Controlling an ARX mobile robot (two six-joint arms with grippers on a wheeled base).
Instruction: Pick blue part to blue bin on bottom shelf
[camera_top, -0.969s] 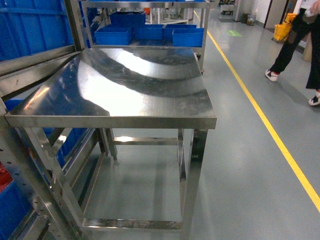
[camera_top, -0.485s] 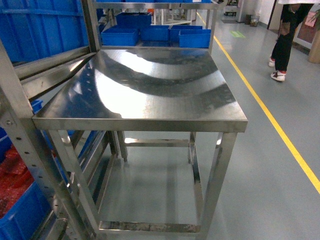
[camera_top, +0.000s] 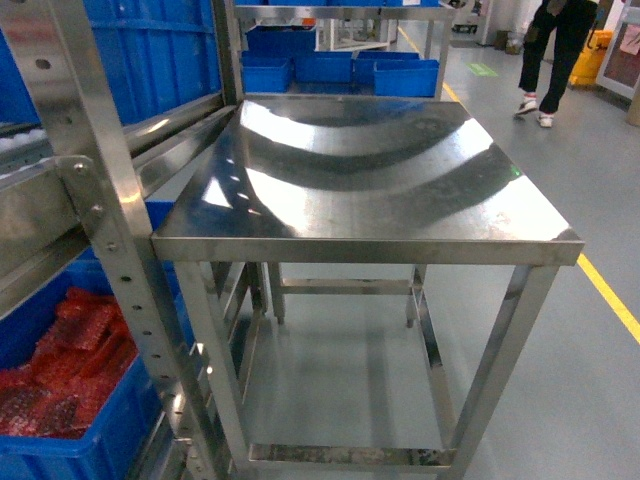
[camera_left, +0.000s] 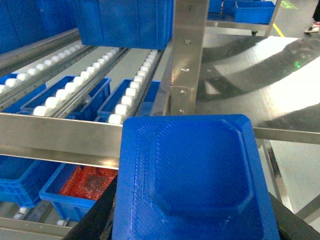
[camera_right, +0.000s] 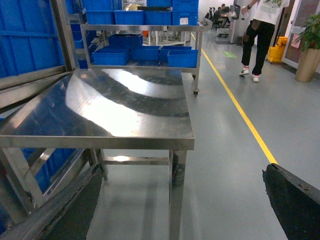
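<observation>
The blue part (camera_left: 190, 175), a moulded tray-like piece, fills the lower half of the left wrist view. My left gripper (camera_left: 192, 222) is shut on it, with a black finger showing at each side. Beyond the part, low on the left, is the bottom shelf (camera_left: 30, 231) with white rollers, carrying a blue bin (camera_left: 20, 172) and another blue bin with red parts (camera_left: 82, 182). The part is held above and in front of them. My right gripper (camera_right: 180, 210) is open and holds nothing, hanging over the floor. Neither gripper shows in the head view.
A roller level with a flat front rail (camera_left: 55, 137) runs above the bins and carries a large blue bin (camera_left: 125, 22). A rack post (camera_left: 185, 55) stands beside the square steel table (camera_top: 370, 170). A cart of blue bins (camera_right: 145, 55) is beyond. A person (camera_right: 257, 35) walks by the yellow line.
The head view has swung left. The table has slid right in the frame, and the rack post and the bin of red parts have come into view. The person has walked farther off.
</observation>
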